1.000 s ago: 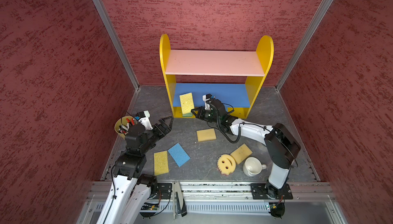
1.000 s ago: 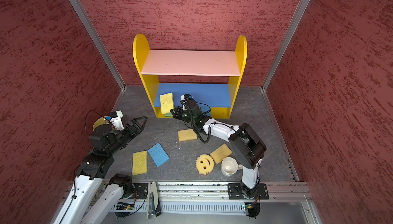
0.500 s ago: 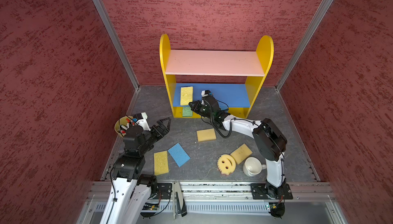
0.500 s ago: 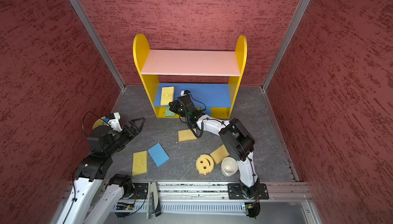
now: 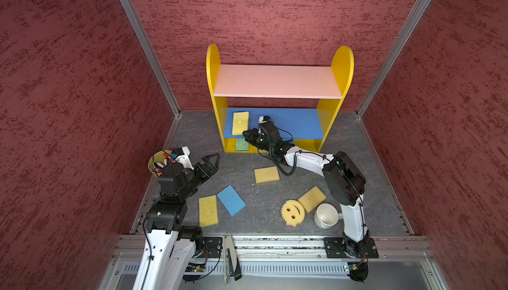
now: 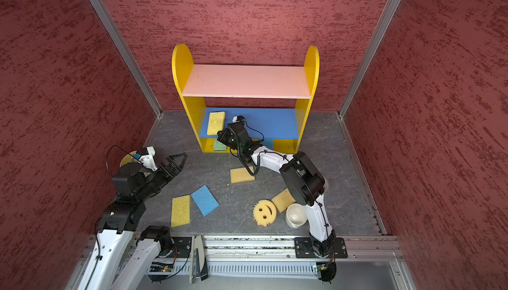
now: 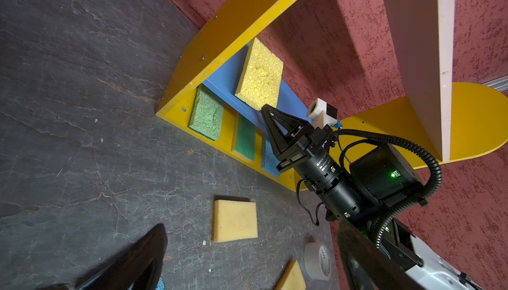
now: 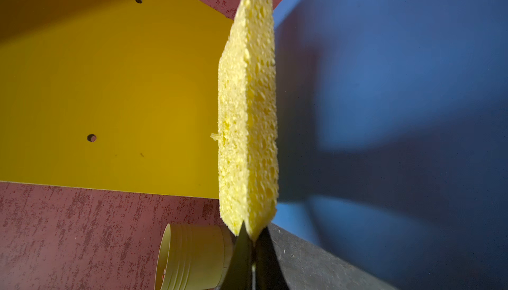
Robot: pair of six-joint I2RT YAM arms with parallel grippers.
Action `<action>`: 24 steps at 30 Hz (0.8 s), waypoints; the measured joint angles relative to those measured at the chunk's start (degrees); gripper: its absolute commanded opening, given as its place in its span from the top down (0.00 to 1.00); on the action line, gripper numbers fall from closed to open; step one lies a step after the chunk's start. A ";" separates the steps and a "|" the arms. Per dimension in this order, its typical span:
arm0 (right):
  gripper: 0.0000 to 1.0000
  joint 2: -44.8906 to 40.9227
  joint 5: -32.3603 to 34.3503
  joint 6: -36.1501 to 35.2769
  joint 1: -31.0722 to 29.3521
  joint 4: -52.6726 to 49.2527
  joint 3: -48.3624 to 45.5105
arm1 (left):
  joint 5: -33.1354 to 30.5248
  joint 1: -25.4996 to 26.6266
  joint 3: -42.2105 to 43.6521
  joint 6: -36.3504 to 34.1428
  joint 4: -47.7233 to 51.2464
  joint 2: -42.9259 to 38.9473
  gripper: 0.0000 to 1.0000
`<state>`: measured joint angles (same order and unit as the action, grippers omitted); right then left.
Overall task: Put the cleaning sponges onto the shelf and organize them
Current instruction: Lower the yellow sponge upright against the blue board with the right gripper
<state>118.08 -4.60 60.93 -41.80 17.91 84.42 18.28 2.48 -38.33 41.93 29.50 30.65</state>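
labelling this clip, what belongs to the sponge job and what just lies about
Job: yellow wooden shelf; porous yellow sponge in right hand; shelved green sponge, dark green sponge, shelved blue sponge; tan sponge, second tan sponge, flat yellow sponge, blue floor sponge, round smiley sponge.
Stray: white mug; yellow marker cup; white tape roll.

Blue board (image 5: 299, 125) right half free; yellow sponge (image 5: 240, 123) occupies left end.

My grey stone-patterned surface (image 5: 192, 134) carries the yellow-sided wooden shelf (image 5: 327, 120), a yellow cup of markers (image 5: 151, 166), a white mug (image 5: 326, 215), a tan rectangular sponge (image 5: 266, 174), a second tan sponge (image 5: 312, 199) against the round yellow smiley sponge (image 5: 293, 212), and a yellow rectangular sponge (image 5: 208, 210) just beside a blue rectangular sponge (image 5: 231, 200). On the shelf's base lie a green sponge (image 7: 206, 116), a green-faced sponge (image 7: 244, 138) and a pale blue sponge (image 7: 268, 159).
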 measured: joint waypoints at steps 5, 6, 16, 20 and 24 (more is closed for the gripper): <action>1.00 0.76 0.42 0.44 0.17 -0.83 0.31 | 1.33 -0.87 0.74 0.02 0.04 0.42 0.04; 1.00 1.01 0.44 0.59 0.24 -1.01 0.31 | 1.46 -1.03 0.76 0.02 0.04 0.42 0.04; 0.86 1.70 0.46 1.64 0.50 -1.55 0.66 | 2.89 -2.01 0.76 0.04 0.04 0.35 0.03; 0.82 1.73 0.46 1.84 0.72 -1.53 0.94 | 3.32 -2.25 0.85 0.24 0.04 0.35 0.03; 0.78 1.77 0.46 1.88 0.81 -1.49 1.05 | 3.76 -2.49 0.94 0.24 0.02 0.35 0.03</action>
<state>119.85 -4.14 62.81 -40.99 16.43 85.47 22.04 -0.01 -37.39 42.17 29.52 31.00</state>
